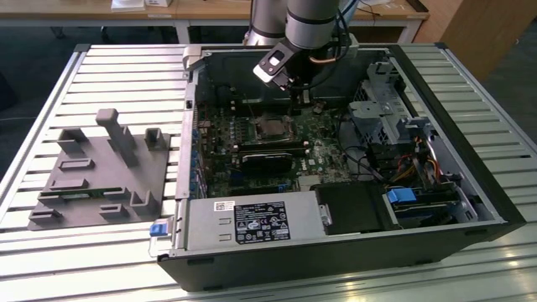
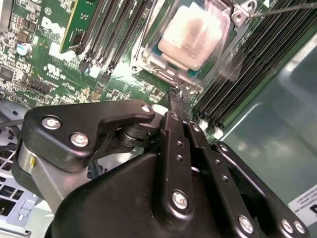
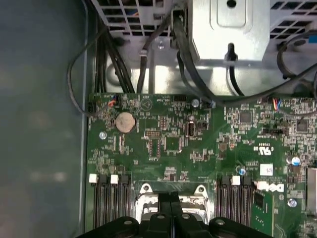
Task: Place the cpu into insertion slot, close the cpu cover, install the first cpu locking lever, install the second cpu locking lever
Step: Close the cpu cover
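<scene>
The cpu (image 2: 190, 32) lies in the insertion slot on the green motherboard, its pale metal top showing through the window of the cpu cover (image 2: 159, 67), a silvery frame that is not yet flat over it. In the exterior view the cpu (image 1: 270, 128) sits mid-board. A thin wire locking lever (image 2: 285, 8) runs off from one corner of the slot. My gripper (image 2: 177, 98) is shut with nothing between its black fingers, and its tips stand right at the cover's near edge. I cannot tell whether they touch it. The gripper (image 1: 300, 97) hangs inside the open computer case. Both fingers (image 3: 165, 206) partly hide the slot.
The open black computer case (image 1: 470, 189) lies on a slatted metal table. Memory slots (image 2: 247, 74) flank the cpu slot. A black rectangular block (image 1: 268, 165) sits beside it, with cables and drive cages (image 1: 394, 119) on the exterior view's right. A grey fixture (image 1: 100, 170) stands outside the case.
</scene>
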`<action>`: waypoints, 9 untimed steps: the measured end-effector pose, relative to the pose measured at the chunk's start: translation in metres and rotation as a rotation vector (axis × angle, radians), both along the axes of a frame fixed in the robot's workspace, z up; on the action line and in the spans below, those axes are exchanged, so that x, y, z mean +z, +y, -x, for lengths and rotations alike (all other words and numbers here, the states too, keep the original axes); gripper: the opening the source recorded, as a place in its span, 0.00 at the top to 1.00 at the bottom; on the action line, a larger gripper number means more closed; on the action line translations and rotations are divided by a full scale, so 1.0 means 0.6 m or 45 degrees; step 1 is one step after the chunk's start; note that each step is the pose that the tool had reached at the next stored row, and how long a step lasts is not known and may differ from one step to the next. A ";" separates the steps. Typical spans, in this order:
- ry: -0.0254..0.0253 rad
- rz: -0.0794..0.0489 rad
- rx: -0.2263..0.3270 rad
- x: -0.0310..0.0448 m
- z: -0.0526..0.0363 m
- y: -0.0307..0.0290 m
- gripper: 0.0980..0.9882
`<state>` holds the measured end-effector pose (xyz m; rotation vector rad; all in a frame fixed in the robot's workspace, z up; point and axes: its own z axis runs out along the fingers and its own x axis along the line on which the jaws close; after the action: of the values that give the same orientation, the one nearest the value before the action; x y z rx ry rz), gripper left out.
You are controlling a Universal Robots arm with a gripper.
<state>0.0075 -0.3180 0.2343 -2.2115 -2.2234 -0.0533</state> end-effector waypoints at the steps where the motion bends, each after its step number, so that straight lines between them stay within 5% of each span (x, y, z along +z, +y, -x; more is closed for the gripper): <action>1: 0.0000 0.000 0.000 -0.001 0.001 0.0000 0.98; 9: 0.0001 0.000 0.000 -0.020 0.017 0.0000 0.98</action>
<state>-0.0025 -0.3180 0.2220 -2.2114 -2.2235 -0.0531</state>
